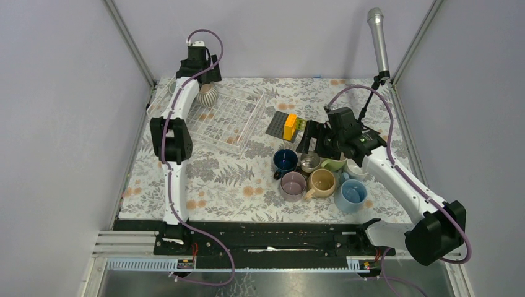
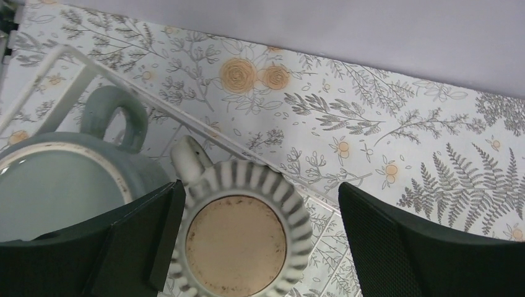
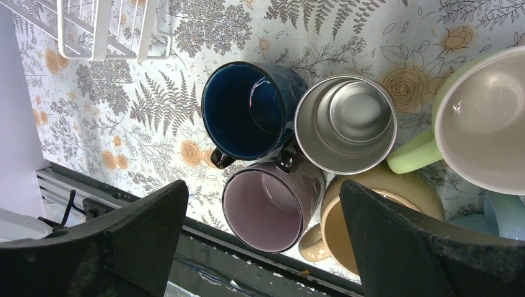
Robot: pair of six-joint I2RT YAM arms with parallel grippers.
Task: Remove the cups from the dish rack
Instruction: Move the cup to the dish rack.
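Note:
The dish rack (image 1: 230, 119) of clear wire lies at the back left. Inside it a ribbed grey-white cup (image 1: 208, 95) stands upside down, tan base up (image 2: 238, 241). My left gripper (image 1: 203, 83) is open, a finger on each side of the ribbed cup (image 2: 260, 210) and not closed on it. A grey cup (image 2: 59, 185) sits right beside it. My right gripper (image 1: 308, 143) hangs open and empty over the unloaded cups (image 3: 263, 192): navy (image 3: 247, 111), steel (image 3: 347, 124), pale green (image 3: 483, 117), mauve (image 3: 272, 201), tan (image 3: 337, 226), light blue (image 1: 351, 193).
A dark studded plate (image 1: 278, 124) with yellow (image 1: 290, 125) and green blocks lies between the rack and the cup cluster. A microphone on a stand (image 1: 377, 40) rises at the back right. A black rail (image 1: 266, 235) runs along the near edge. Walls close both sides.

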